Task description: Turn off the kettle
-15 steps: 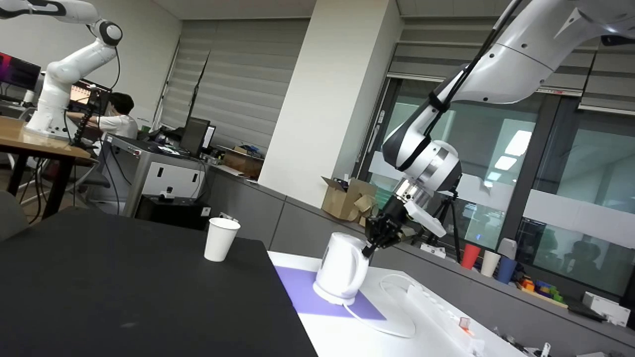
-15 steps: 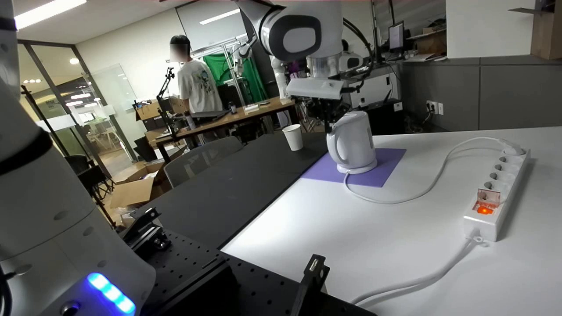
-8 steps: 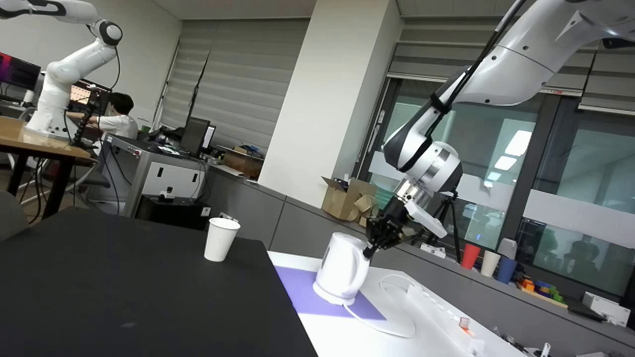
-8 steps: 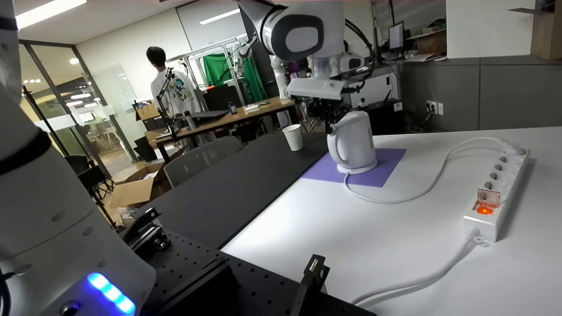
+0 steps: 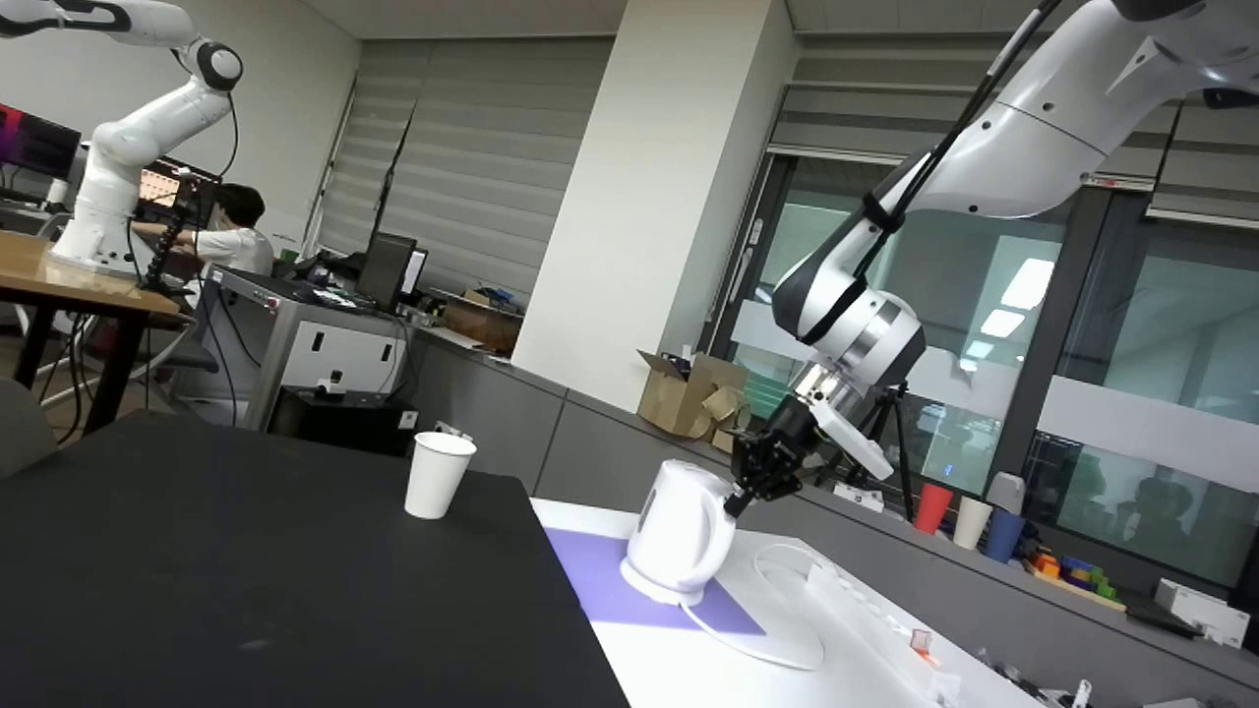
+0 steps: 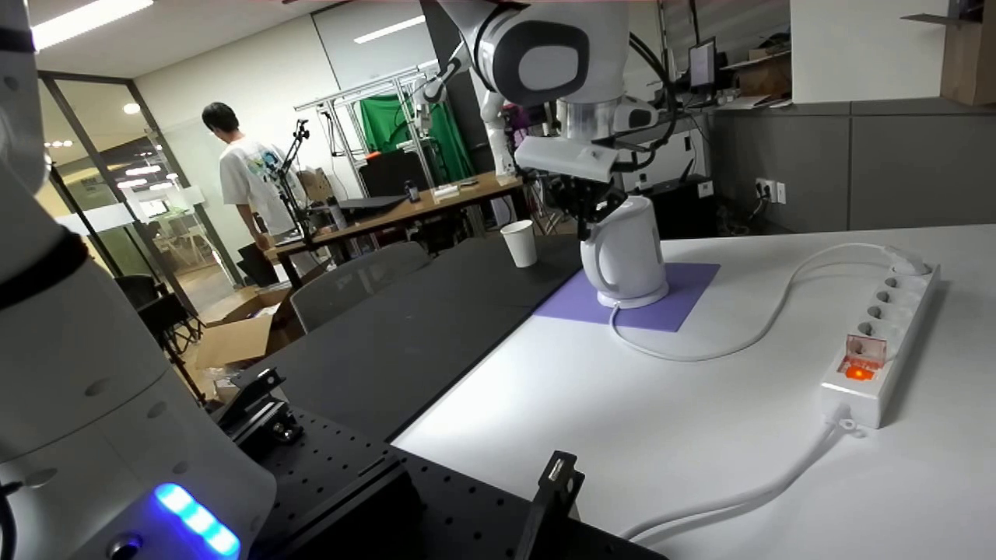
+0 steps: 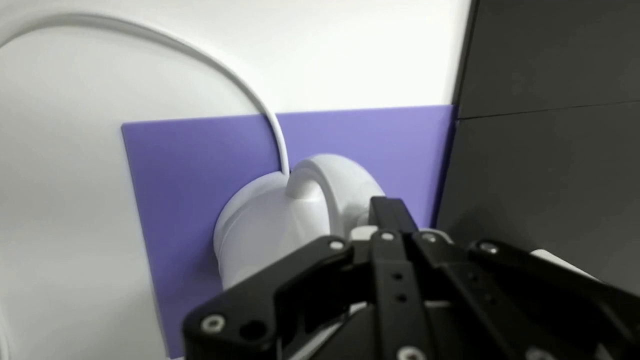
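The white kettle (image 5: pixel 674 536) stands upright on a purple mat (image 5: pixel 602 582). It also shows in an exterior view (image 6: pixel 626 253) and in the wrist view (image 7: pixel 270 230), where its looped handle (image 7: pixel 345 185) is seen from above. My gripper (image 5: pixel 735 504) is at the upper end of the handle, by the kettle's top. In the wrist view the gripper's black fingertips (image 7: pixel 393 205) are pressed together with nothing between them. They overlap the top of the handle; I cannot tell for certain if they touch it. The kettle's lid and far side are hidden behind the gripper.
A white paper cup (image 6: pixel 520 243) stands on the black table part (image 6: pixel 405 311). The kettle's white cord (image 6: pixel 708 358) runs over the white table to a power strip (image 6: pixel 883 358) with a lit orange switch. A grey chair (image 6: pixel 366 280) is beside the table.
The wrist has shifted and tilted slightly, while the fingertips stay at the top of the handle. The kettle stands in nearly the same place. A person in the background has walked left.
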### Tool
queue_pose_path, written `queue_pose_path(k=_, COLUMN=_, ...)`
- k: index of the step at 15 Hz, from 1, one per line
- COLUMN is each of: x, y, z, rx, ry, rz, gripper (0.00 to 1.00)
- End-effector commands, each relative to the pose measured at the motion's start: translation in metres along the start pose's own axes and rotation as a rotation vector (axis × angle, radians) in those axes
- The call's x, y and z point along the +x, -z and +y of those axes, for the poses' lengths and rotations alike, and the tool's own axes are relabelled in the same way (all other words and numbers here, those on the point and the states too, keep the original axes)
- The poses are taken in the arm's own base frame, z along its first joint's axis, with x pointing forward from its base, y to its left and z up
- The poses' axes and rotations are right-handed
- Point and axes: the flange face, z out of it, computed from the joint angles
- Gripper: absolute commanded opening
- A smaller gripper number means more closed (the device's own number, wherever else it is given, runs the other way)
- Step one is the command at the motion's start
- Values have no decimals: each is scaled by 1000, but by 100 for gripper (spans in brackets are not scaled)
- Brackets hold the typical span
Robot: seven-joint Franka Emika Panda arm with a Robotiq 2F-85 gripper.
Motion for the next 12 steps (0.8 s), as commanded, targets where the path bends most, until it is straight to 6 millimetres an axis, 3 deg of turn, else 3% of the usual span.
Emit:
queue_pose_path(k=1, x=17, y=8, z=-10, rx=35, ry=18, rz=65, gripper=0)
queue_pose_path(k=6, x=26, y=26, z=-37, rx=19, ry=72, rz=129, gripper=0)
queue_pose_path(k=12, x=40, y=60, z=-39, rx=-183, ry=108, rz=189, gripper=0)
